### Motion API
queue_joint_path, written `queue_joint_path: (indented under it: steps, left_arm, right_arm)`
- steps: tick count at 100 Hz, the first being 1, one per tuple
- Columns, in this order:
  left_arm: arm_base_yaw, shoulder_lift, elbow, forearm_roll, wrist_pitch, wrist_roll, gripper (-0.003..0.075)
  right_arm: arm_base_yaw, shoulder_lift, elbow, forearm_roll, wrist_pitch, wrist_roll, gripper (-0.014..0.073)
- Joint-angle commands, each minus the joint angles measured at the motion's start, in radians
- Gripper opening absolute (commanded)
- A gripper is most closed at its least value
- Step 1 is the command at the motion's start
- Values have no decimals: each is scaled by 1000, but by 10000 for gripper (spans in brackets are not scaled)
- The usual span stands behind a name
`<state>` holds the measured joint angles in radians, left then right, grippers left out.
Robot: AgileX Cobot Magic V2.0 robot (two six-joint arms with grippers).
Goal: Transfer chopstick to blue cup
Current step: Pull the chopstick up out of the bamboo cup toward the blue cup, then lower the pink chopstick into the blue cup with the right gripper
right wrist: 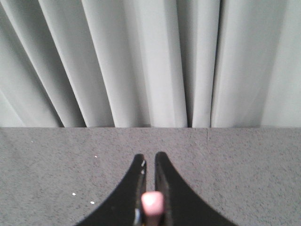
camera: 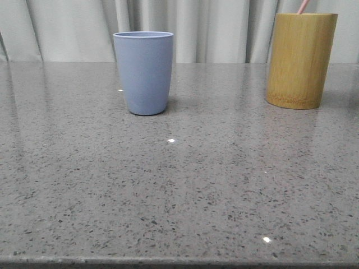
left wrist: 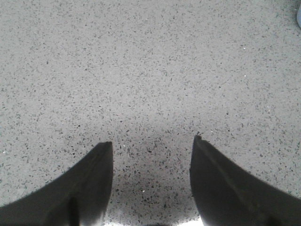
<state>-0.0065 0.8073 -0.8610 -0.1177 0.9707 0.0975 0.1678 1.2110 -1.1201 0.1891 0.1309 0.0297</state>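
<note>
The blue cup [camera: 144, 72] stands upright on the grey speckled table [camera: 179, 185], left of centre and towards the back. A short piece of the pale pink chopstick [camera: 303, 6] sticks up out of the bamboo cylinder [camera: 300, 59] at the back right and runs off the top of the front view. In the right wrist view my right gripper [right wrist: 150, 159] is shut on the chopstick [right wrist: 152, 203], whose pink end shows between the fingers. My left gripper [left wrist: 153, 141] hangs open over bare tabletop with nothing between its fingers.
Pale curtains [camera: 213, 28] hang behind the table's far edge. The table's front edge [camera: 179, 261] runs along the bottom of the front view. A sliver of the blue cup [left wrist: 298, 16] shows at the edge of the left wrist view.
</note>
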Motion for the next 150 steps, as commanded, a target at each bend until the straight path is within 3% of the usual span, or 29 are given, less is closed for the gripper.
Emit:
queue_joint_path:
  steps: [1, 23, 55, 73, 116, 150]
  left_arm:
    - [2, -8, -24, -14, -60, -9, 368]
    - [2, -8, -24, -14, -60, -9, 368]
    - [2, -8, -24, -14, -60, -9, 368]
    - [2, -8, -24, -14, -60, -9, 368]
    - [2, -8, -24, -14, -60, -9, 368]
    - [2, -8, -24, -14, -60, -9, 368]
  right_arm:
    - [2, -23, -102, -1, 9, -4, -66]
    - [2, -23, -280, -9, 240, -5, -66]
    - [5, -23, -435, 4, 392, -5, -66]
    - [33, -20, -435, 51, 397, -6, -66]
    - [261, 76, -435, 51, 287, -21, -66]
    - [372, 181, -448, 61, 216, -21, -66]
